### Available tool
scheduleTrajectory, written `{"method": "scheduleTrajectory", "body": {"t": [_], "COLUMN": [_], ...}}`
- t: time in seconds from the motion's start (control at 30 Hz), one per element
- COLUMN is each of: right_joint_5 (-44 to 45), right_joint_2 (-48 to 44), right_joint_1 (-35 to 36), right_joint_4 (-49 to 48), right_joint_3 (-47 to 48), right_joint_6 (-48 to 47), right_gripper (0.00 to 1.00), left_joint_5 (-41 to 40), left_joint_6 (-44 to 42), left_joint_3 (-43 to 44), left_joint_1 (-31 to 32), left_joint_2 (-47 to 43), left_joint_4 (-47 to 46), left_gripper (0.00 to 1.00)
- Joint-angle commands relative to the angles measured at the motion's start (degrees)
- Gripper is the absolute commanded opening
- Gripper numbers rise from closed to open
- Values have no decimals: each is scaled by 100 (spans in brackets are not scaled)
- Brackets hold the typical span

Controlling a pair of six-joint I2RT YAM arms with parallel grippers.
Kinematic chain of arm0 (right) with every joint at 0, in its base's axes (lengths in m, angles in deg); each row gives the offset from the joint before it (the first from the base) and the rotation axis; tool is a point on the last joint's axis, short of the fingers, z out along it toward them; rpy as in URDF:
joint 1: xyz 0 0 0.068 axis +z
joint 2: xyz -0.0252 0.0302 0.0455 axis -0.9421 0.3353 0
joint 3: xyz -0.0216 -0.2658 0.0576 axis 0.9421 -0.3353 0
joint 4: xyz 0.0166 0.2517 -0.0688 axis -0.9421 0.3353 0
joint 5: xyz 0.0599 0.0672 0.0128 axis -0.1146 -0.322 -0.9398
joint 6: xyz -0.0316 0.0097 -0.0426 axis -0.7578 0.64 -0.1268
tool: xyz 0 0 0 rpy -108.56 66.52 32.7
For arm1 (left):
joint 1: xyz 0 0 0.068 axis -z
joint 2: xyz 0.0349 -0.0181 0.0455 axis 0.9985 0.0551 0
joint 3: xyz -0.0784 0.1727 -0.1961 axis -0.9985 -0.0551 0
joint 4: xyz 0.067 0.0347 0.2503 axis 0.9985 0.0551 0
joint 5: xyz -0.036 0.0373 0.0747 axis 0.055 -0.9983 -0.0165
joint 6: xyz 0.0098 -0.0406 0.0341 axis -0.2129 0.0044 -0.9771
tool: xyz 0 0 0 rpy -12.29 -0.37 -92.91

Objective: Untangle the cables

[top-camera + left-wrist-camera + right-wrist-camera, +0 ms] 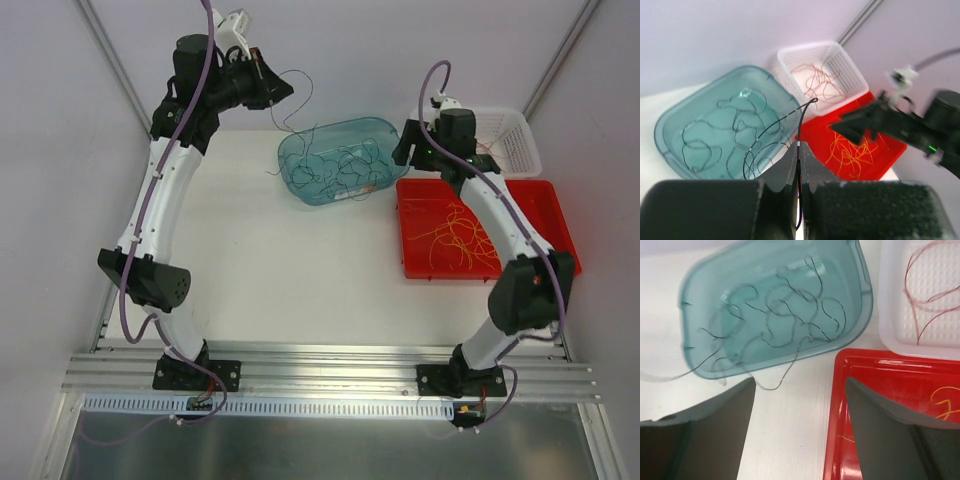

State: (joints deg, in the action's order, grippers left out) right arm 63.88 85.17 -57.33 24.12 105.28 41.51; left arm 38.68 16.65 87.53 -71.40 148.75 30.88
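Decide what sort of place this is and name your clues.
Likely a robotics lab cell: left arm and right arm bolted to a metal rail, white walls, wires in tub, tray, basket.

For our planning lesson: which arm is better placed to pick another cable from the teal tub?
Right, probably. The right gripper is open and empty beside the teal tub; the left gripper is shut on a dark cable.
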Motion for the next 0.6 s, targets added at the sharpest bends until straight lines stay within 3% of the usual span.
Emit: {"method": "scheduleTrajectory", "body": {"t": [0.0, 0.13, 0.27, 0.57], "right_joint_5": [-67, -41, -154, -480], "right_joint_2": [-1540, -3242, -4473, -6181], "right_joint_1": [-16, -16, -7, -7], "right_joint_4": [542, 710, 666, 1815], "right_joint_3": [-522, -1595, -2572, -3539], "right_joint_6": [-100, 233, 620, 568], "right_gripper": [76, 77, 77, 76], "left_joint_5": [30, -75, -198, -163], "left_joint_6": [-123, -27, 88, 140], "left_joint_3": [966, 1540, 1252, 653], "left_joint_1": [90, 134, 205, 407], "left_joint_2": [476, 1023, 1260, 2279], "left_joint_4": [-315, -543, -1351, -2758], "left_gripper": [0, 0, 0, 0]}}
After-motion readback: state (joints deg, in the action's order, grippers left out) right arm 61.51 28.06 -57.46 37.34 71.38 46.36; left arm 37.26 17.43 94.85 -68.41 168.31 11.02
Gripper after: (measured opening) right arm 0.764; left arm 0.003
